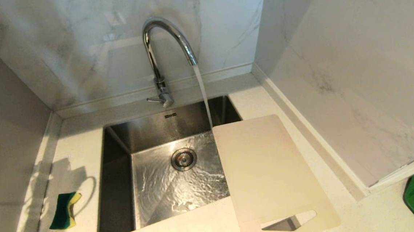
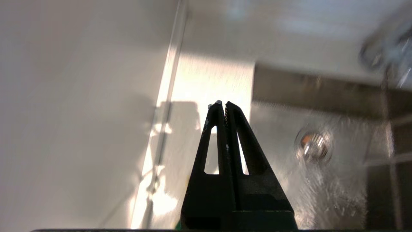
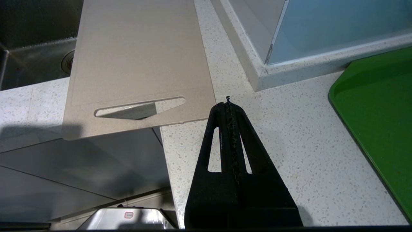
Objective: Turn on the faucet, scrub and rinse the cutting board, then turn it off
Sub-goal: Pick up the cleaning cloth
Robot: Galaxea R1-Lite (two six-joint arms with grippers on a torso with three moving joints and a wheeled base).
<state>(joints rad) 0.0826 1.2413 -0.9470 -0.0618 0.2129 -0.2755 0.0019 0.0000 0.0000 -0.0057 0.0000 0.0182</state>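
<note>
In the head view, the faucet (image 1: 161, 61) runs, its stream landing in the sink (image 1: 115, 166) just past the far corner of the cutting board (image 1: 269, 173). The board lies across the sink's right rim and the counter (image 1: 81, 146), handle slot toward the robot. A green-and-yellow sponge (image 1: 65, 210) sits on the counter left of the sink. With water missing most of the board, rinsing could fail unless the board shifts under the stream.

In the left wrist view, the left gripper (image 2: 224, 103) is pinched shut and empty above the counter beside the sink; the picture is smeared, so the sponge's whereabouts are probably just below. Closed fingers would only nudge it away.

In the right wrist view, the right gripper (image 3: 228, 103) is closed, empty, near the board's slotted end, which overhangs the counter edge and could tip off if pushed.
</note>
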